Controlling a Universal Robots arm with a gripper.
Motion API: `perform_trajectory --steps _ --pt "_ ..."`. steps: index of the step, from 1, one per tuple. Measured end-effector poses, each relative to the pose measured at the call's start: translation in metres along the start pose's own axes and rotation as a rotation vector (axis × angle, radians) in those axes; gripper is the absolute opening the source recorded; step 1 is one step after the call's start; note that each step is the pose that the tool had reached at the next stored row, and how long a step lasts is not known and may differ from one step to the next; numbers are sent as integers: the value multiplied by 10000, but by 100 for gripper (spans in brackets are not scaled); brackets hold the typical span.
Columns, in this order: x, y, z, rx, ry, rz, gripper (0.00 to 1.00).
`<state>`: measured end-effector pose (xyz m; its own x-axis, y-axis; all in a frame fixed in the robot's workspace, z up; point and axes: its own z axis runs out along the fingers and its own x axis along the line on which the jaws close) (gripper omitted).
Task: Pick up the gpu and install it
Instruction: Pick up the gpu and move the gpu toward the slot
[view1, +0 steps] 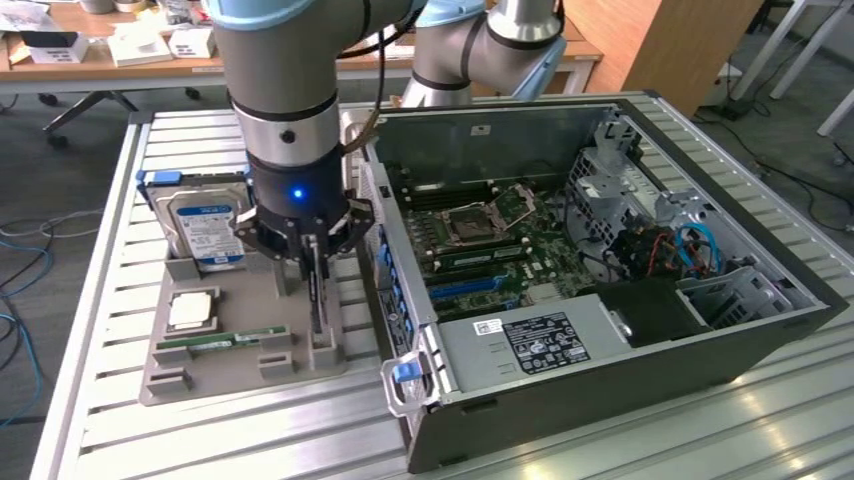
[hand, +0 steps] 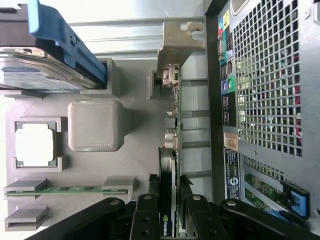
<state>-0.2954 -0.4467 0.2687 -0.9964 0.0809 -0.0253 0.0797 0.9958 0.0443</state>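
Gripper (hand: 168, 216) jaws clamped the gpu (view1: 316, 305), left of centre in the exterior view. It stood edge-on in the grey tray (view1: 240, 372) beside the computer case (view1: 601, 400), presumably so its top edge could be pinched.

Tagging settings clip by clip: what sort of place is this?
Probably a lab or workshop: a robot arm over a slatted metal bench, an open PC case, a cluttered desk behind.
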Motion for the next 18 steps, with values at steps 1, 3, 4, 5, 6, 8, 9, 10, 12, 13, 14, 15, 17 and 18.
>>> perform_trajectory --steps 1,3,4,5,6,8,9,10,12,13,14,15,17,18 --pt "-1 1 -34 0 0 0 26" --pt "-3 5 -102 -1 0 0 26" --pt "-3 6 -136 0 0 0 26" --pt "-4 8 -169 0 0 0 26" --pt "-5 9 -203 0 1 0 26" --pt "-7 12 -274 0 0 0 26" --pt "-8 14 -309 0 0 0 26" --pt "-9 15 -346 1 0 0 26" --pt "-10 19 -421 2 0 0 26" --pt "-12 20 -457 2 -1 0 26" --pt "-13 22 -494 4 0 -1 26" --pt "-14 24 -532 5 -1 0 26" --pt "-16 26 -603 11 0 -1 26" --pt "-17 28 -636 13 -1 -2 26"
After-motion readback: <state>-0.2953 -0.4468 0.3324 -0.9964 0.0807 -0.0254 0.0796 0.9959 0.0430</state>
